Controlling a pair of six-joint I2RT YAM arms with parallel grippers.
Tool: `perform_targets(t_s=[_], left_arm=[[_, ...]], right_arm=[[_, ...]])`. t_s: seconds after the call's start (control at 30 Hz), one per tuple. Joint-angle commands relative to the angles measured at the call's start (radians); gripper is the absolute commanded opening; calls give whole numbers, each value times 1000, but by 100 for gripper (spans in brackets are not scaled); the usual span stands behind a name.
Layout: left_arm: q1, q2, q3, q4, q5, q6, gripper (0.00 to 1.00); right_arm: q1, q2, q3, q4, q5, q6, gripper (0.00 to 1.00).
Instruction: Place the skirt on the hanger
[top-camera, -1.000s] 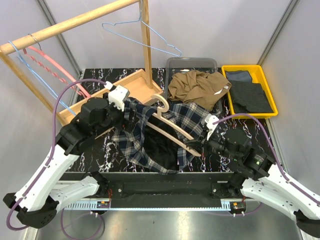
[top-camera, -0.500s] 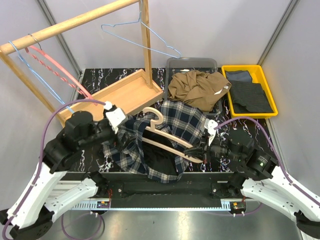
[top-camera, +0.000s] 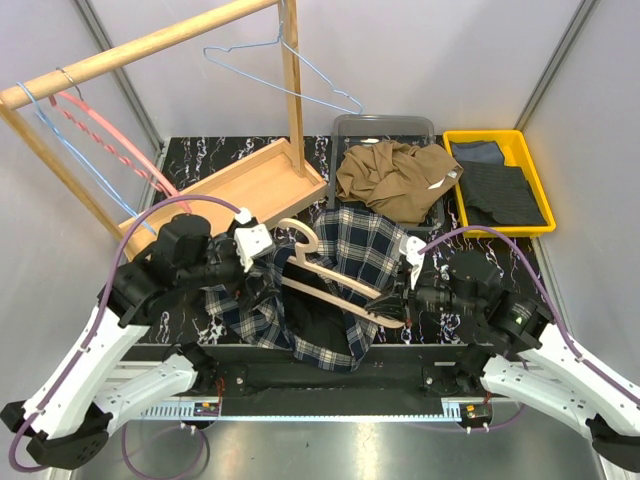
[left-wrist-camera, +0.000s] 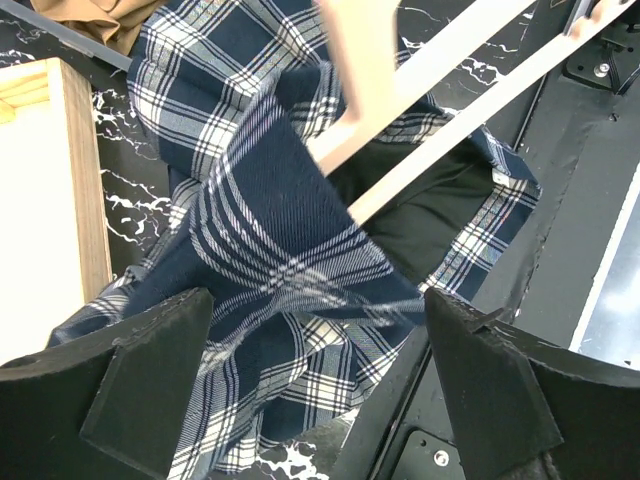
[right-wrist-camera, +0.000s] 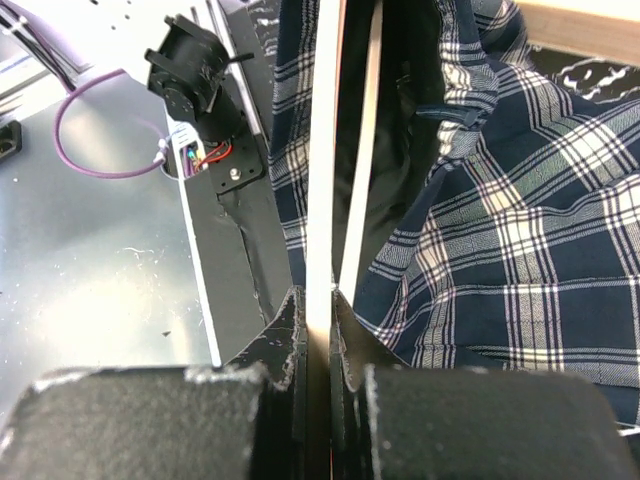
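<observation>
— Skirt (top-camera: 395, 178): where does it lie?
— Crumpled in the grey bin (top-camera: 385, 122) at the back of the table (top-camera: 200, 150). Its tan cloth spills over the bin's near edge, close to the plaid shirt (top-camera: 355, 240). Neither gripper touches it.
— And the hanger (top-camera: 278, 83)?
— The blue wire one hangs high from the wooden rail (top-camera: 130, 50), beside the upright post (top-camera: 292, 90), well apart from both arms.
— What does the left gripper (top-camera: 262, 268) do?
— It sits high over the left part of the shirt. Its wrist view shows the fingers (left-wrist-camera: 150, 380) spread wide, with plaid cloth rising between them but nothing pinched. It is released.
— The right gripper (top-camera: 402, 292)?
— Clenched on the wooden hanger (top-camera: 335, 285). Its fingertips (right-wrist-camera: 288, 335) press from both sides on the pale bar at the hanger's right end. The hanger lies slantwise across the shirt, hook toward the left arm, and part of the shirt is draped over it.
— What else is on the table?
— A wooden tray (top-camera: 240, 185) at back left, at the foot of the post. A yellow bin (top-camera: 500, 135) at back right, just beside the grey one, holds folded dark cloth (top-camera: 505, 190). A pink hanger (top-camera: 110, 140) hangs at the left end of the rail.
</observation>
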Motion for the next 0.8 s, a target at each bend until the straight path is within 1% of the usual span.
perform_targets(t_s=[0.0,0.2,0.37,0.43,0.5,0.53,0.57,0.7,0.77], left_arm=[[-2,-30,45,71,11,28,95],[0,-71,3,59,-7,47,95],[0,-108,-13,63,11,78,95],[-2,-108,-14,62,40,93,94],[0,-100,-23,49,62,98,90],[0,-96,-28,45,92,100,85],[0,-94,-33,42,111,98,83],[0,-34,-63,22,228,75,78],[0,-5,-70,8,252,67,68]], right_arm=[[8,-11,59,90,-103,-23,0],[8,-34,60,84,-109,-23,0],[8,-21,76,63,-166,-23,0],[8,-17,79,60,-181,-24,0],[8,-18,79,58,-178,-26,0],[8,-20,79,58,-177,-29,0],[8,-21,80,58,-172,-29,0],[8,-32,90,56,-164,-41,0],[8,-38,93,58,-155,-44,0]])
